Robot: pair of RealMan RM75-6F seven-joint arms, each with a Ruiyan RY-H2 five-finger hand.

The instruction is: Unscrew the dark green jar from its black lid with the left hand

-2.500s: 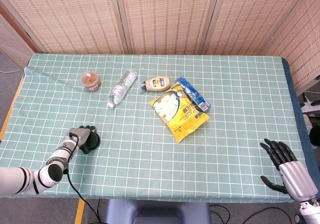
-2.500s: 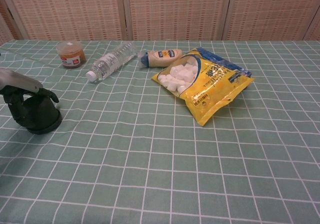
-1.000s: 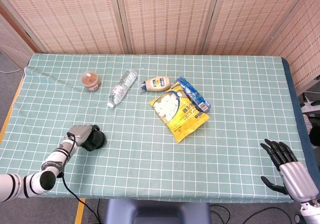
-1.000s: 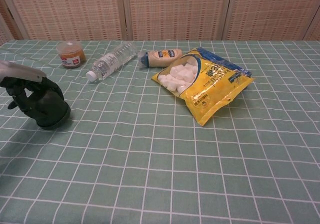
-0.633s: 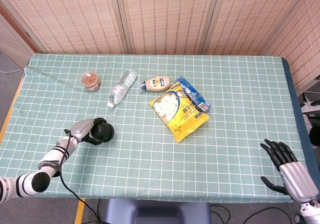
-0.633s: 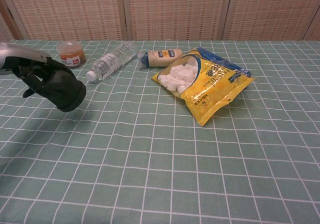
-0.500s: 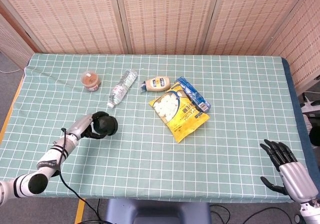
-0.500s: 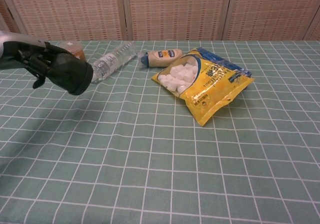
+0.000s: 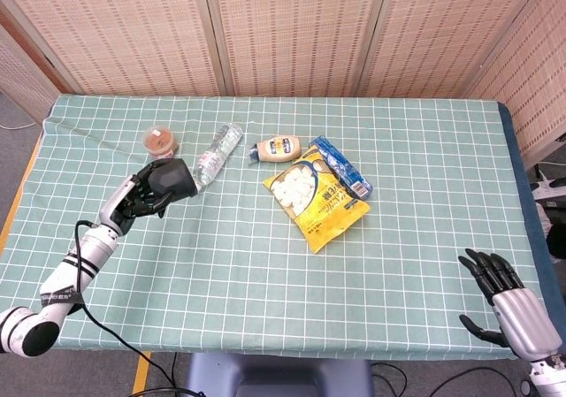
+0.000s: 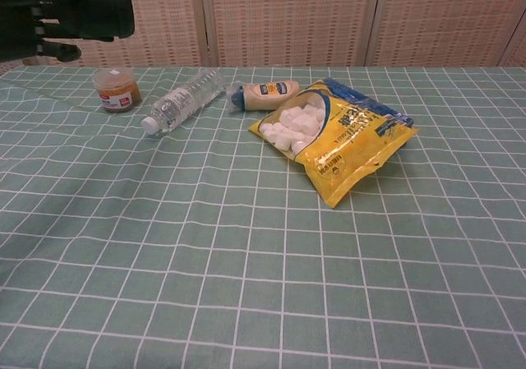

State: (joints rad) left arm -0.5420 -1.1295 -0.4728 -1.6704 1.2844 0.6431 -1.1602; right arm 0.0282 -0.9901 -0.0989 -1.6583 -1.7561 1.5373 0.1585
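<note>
My left hand [image 9: 140, 195] grips the dark green jar [image 9: 171, 179] and holds it well above the table, lying on its side, over the left part of the cloth. In the chest view the jar [image 10: 97, 7] and left hand [image 10: 37, 16] sit at the top left corner, raised above the tabletop. I cannot make out the black lid apart from the jar. My right hand [image 9: 508, 297] hangs open over the table's front right corner, holding nothing.
On the checked green cloth [image 9: 265, 255] lie a small brown-filled cup [image 9: 160, 141], a clear water bottle [image 9: 215, 155] on its side, a mayonnaise squeeze bottle [image 9: 276, 148] and a yellow bag of marshmallows [image 9: 318, 194] beside a blue packet [image 9: 340, 169].
My left hand has lifted the jar off the cloth at the front left and carried it up and toward the back, tipping it onto its side. The right hand has barely moved.
</note>
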